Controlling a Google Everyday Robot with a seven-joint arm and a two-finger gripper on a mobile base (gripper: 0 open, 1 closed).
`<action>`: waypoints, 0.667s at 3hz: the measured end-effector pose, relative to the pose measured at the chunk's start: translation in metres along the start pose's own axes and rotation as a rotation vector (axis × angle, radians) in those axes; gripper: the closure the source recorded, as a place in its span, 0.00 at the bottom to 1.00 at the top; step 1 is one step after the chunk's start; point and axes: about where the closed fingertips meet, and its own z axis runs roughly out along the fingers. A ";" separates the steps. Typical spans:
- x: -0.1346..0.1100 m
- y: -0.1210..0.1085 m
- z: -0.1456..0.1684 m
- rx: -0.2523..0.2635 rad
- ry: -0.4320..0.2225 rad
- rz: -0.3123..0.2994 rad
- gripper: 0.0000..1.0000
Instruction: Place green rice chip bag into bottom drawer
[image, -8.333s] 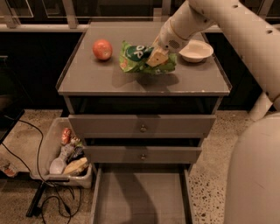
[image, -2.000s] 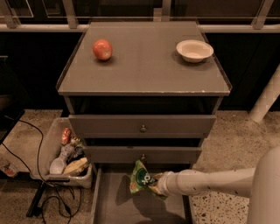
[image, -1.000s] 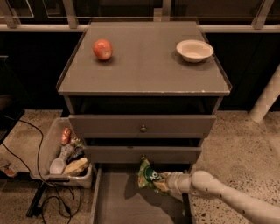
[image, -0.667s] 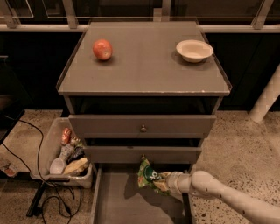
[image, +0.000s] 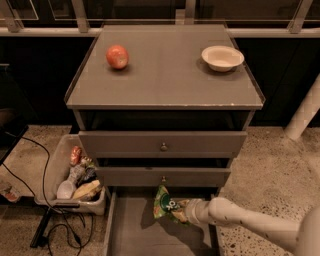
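Camera view, looking down on a grey three-drawer cabinet. Nearest the viewer, the bottom drawer (image: 131, 234) is pulled out, its flat grey floor exposed. The robot's white arm (image: 250, 220) enters from the near right and reaches left across the drawer's right side. At its tip, the gripper (image: 180, 213) sits over the drawer's far half, its fingers closed on the lower right edge of the green rice chip bag (image: 162, 202). The bag stands upright, just in front of the middle drawer's face, over the drawer floor and casting a shadow on it; whether its bottom edge touches the floor cannot be told.

To the left of the cabinet, a clear plastic bin (image: 54, 170) on the speckled floor holds assorted packages, with black cables (image: 55, 227) running beside it.

Above the bag, the middle drawer (image: 200, 177) and the top drawer (image: 115, 143) are both closed, each with a round knob.

Farther back, the tabletop (image: 165, 77) carries a red-orange apple (image: 117, 56) at far left and a white bowl (image: 222, 57) at far right, well apart.
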 end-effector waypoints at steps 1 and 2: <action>0.024 -0.007 0.037 0.023 0.057 -0.010 1.00; 0.049 -0.016 0.066 0.052 0.096 -0.017 1.00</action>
